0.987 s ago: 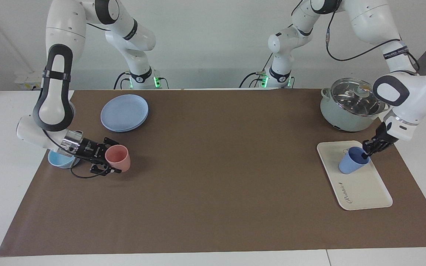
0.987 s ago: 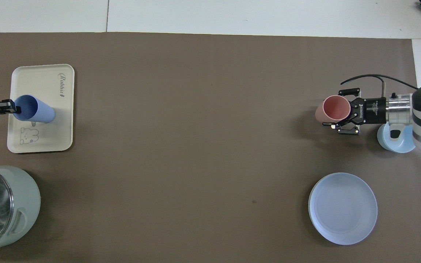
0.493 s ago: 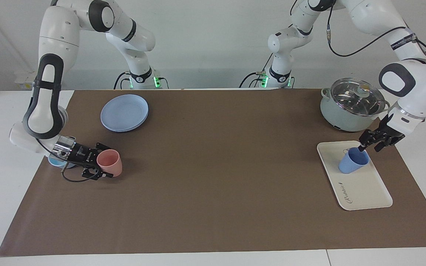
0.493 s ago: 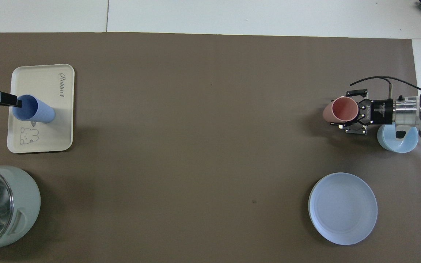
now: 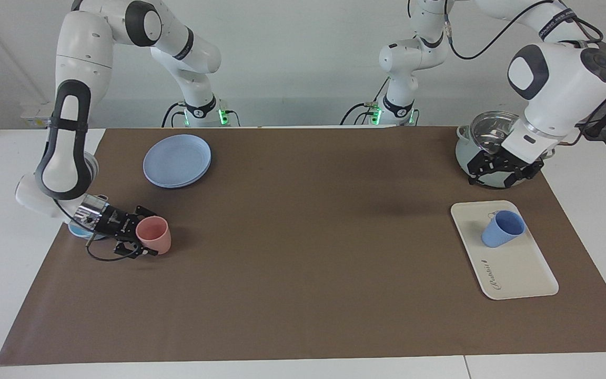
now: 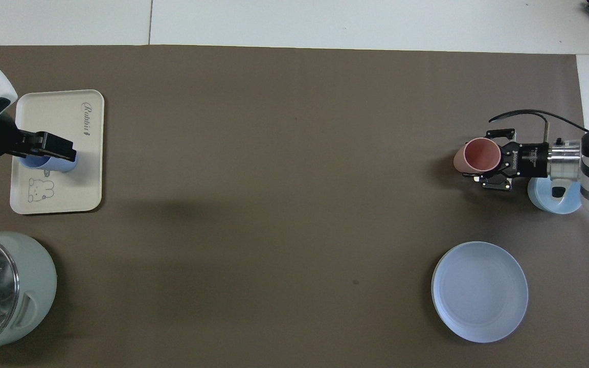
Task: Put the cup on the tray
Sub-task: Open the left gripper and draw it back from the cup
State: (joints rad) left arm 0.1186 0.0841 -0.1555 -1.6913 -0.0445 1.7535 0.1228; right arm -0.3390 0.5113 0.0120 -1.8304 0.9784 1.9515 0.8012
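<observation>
Blue cup (image 5: 502, 228) upright on cream tray (image 5: 518, 273), left end effector (image 5: 498, 169) spread wide, raised clear, right end effector (image 5: 142, 238) gripping pink cup (image 5: 154, 235)

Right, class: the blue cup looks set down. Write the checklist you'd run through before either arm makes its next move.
1. The blue cup stands mouth up on the cream tray: ok.
2. The left end effector is open and raised clear of that cup: ok.
3. The right end effector is closed around the pink cup: ok.
4. The pink cup is lifted off the brown mat: cannot tell.
5. The tray has room for a second cup: ok, its lettered end is bare.
</observation>
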